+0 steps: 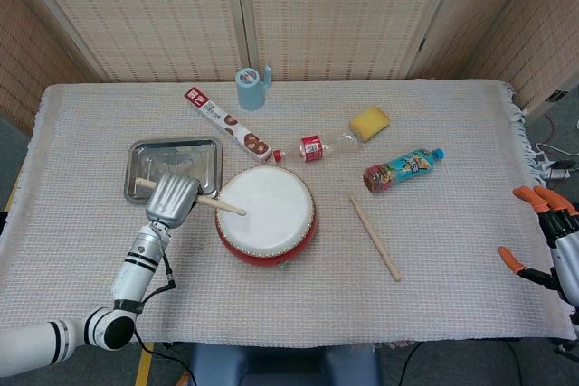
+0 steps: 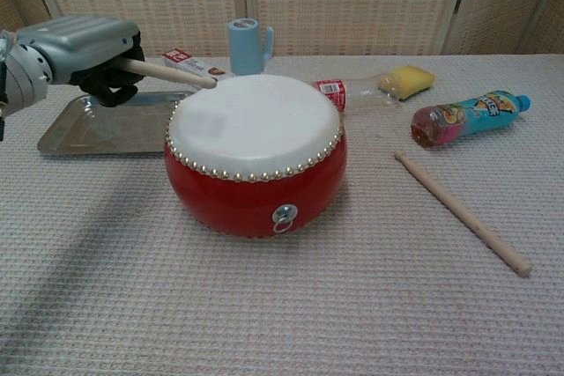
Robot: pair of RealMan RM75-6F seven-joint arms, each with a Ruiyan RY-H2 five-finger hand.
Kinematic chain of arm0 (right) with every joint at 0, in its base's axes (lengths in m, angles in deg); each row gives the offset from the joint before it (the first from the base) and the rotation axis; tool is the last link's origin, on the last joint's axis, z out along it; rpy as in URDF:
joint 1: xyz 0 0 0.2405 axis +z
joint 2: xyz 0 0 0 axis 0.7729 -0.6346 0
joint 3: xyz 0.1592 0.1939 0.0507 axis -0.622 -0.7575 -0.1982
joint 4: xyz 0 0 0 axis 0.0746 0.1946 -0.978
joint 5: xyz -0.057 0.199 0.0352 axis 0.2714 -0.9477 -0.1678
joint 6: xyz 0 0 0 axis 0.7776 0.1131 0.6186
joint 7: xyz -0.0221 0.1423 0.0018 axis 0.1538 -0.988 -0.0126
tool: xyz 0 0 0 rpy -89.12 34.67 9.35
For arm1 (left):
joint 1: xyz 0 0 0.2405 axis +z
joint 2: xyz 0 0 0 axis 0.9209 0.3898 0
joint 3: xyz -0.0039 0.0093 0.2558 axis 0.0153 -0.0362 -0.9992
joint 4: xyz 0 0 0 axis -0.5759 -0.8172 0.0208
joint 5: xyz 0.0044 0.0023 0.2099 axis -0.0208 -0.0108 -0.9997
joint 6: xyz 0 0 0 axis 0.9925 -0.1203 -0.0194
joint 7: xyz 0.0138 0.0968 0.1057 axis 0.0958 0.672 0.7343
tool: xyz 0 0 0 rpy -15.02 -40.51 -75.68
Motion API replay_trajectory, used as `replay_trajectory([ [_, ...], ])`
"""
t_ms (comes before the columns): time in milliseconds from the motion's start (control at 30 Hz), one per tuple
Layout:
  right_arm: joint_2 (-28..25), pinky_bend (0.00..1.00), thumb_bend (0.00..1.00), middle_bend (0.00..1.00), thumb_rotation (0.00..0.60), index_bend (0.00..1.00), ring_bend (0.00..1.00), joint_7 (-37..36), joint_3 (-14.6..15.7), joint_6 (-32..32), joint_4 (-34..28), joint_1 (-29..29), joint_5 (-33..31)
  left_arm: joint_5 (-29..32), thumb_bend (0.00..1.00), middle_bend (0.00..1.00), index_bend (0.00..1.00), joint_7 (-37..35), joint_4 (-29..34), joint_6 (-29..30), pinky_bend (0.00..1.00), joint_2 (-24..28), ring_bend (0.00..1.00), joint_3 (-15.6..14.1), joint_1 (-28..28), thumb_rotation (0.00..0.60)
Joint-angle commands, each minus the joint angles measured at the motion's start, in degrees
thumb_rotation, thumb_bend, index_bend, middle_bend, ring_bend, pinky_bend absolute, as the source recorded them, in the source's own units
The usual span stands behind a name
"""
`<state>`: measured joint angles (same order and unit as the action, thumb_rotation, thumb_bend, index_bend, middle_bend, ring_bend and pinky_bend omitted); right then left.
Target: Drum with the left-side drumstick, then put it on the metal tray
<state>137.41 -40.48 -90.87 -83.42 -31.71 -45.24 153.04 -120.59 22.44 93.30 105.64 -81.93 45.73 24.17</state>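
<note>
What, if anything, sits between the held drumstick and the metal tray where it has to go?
Nothing visible. The left hand holds the drumstick with its tip over the drum; the metal tray lies directly beside the hand, its bare surface open.

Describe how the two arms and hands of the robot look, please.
The left arm is white and silver with black bands at the wrist and a thin black cable beside it. The left hand has a smooth silver-grey back; the chest view shows black fingers under it. The right hand, at the table's edge, shows orange fingertips on dark fingers and a white wrist with black bands.
</note>
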Motion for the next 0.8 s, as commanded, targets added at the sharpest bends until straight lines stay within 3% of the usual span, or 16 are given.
replay_trajectory([
  [33, 0.0, 0.13, 0.27, 0.15, 0.600, 0.07, 0.03, -0.1, 0.0, 0.0, 0.0, 0.0, 0.0, 0.1, 0.49, 1.00, 1.00, 5.4, -1.1, 0.9, 1.00, -2.3, 1.00, -1.1, -1.9, 0.600],
  [333, -0.1, 0.13, 0.27, 0.15, 0.600, 0.07, 0.03, -0.3, 0.1, -0.4, 0.2, -0.3, -0.4, 4.8, 0.49, 1.00, 1.00, 12.0, -3.1, 0.3, 1.00, -5.3, 1.00, -1.5, -4.5, 0.600],
  [500, 0.0, 0.13, 0.27, 0.15, 0.600, 0.07, 0.03, -0.8, 0.1, -0.6, 0.5, -0.6, -0.6, 10.8, 0.49, 1.00, 1.00, 3.5, 2.3, 0.5, 1.00, -4.2, 1.00, 3.9, -3.1, 0.600],
  [600, 0.1, 0.13, 0.27, 0.15, 0.600, 0.07, 0.03, -0.9, 0.2, -0.4, 0.6, -0.5, -0.6, 13.3, 0.49, 1.00, 1.00, 2.2, 3.8, 0.2, 1.00, -3.3, 1.00, 5.6, -3.6, 0.600],
  [800, 0.1, 0.13, 0.27, 0.15, 0.600, 0.07, 0.03, -1.1, 0.1, -0.3, 0.8, -0.6, -1.0, 9.0, 0.49, 1.00, 1.00, 9.5, -1.5, 2.2, 1.00, -5.9, 1.00, 0.8, -6.6, 0.600],
])
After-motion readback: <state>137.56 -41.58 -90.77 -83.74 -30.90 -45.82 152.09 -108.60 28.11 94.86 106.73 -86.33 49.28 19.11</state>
